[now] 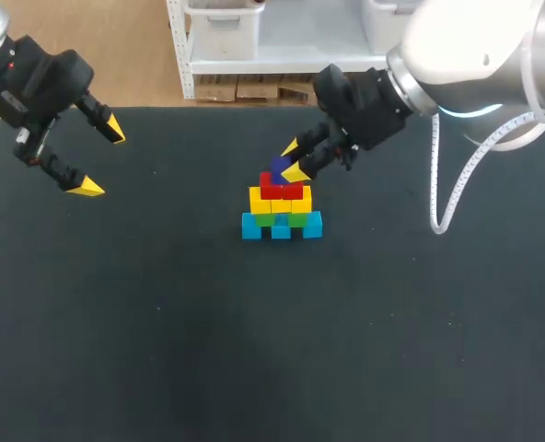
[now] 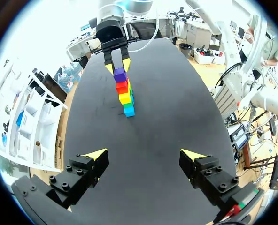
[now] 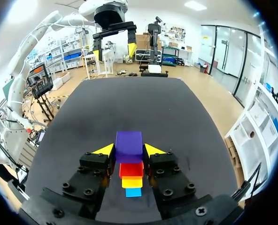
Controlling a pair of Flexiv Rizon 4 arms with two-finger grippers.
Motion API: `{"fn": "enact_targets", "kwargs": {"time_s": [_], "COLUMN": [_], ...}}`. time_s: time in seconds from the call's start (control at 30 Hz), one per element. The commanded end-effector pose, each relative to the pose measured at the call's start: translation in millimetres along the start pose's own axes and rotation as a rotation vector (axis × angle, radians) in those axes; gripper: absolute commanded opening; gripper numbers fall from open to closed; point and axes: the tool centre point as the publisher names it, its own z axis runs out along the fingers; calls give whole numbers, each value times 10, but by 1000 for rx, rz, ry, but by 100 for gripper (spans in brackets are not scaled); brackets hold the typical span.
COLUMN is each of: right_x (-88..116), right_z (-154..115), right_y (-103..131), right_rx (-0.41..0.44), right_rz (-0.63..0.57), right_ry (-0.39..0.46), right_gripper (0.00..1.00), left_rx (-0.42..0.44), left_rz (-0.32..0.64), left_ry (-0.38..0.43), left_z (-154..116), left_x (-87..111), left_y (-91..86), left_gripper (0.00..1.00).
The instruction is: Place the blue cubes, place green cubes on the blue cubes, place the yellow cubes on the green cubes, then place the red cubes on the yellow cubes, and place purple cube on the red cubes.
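**Last step: the purple cube goes on top of the stack.**

The right hand [image 3: 129,151] is closed on the purple cube [image 3: 128,139], with a yellow-tipped finger against each side. It holds the cube at the top of the stack, near the middle of the dark surface [image 1: 162,322]. The cube sits on or just above the red cubes [image 1: 282,189]; I cannot tell whether they touch. Under these come the yellow cubes [image 1: 280,201], the green cubes [image 1: 265,219] and the blue cubes [image 1: 282,227], which rest on the surface. The left hand [image 1: 103,160] hangs wide open and empty, well apart from the stack. The lower layers look finished, so the next move probably calls for settling the purple cube squarely. The fingers would then part and lift straight up without nudging the stack. No label or writing can be read on the cubes or the surface.
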Motion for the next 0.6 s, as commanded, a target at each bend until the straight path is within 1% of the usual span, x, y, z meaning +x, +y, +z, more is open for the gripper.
{"fn": "enact_targets", "kwargs": {"time_s": [0.03, 0.07, 0.27, 0.53, 0.6], "right_x": [0, 3, 9, 11, 10], "right_z": [7, 5, -4, -5, -5], "right_y": [-22, -22, -23, -26, -26], "right_rx": [-6, -6, -4, -11, -13], "right_rz": [0, 0, 2, -3, -5], "right_ry": [-1, -1, -1, -2, -3], "right_gripper": [31, 32, 35, 49, 75], "left_rx": [-1, -1, -1, -1, -1], "left_rz": [3, 3, 3, 3, 3], "left_ry": [-3, -3, -3, -3, -3], "left_z": [-1, -1, -1, -1, -1], "left_x": [15, 15, 15, 15, 15], "left_y": [0, 0, 0, 0, 0], "left_gripper": [100, 100, 100, 100, 100]}}
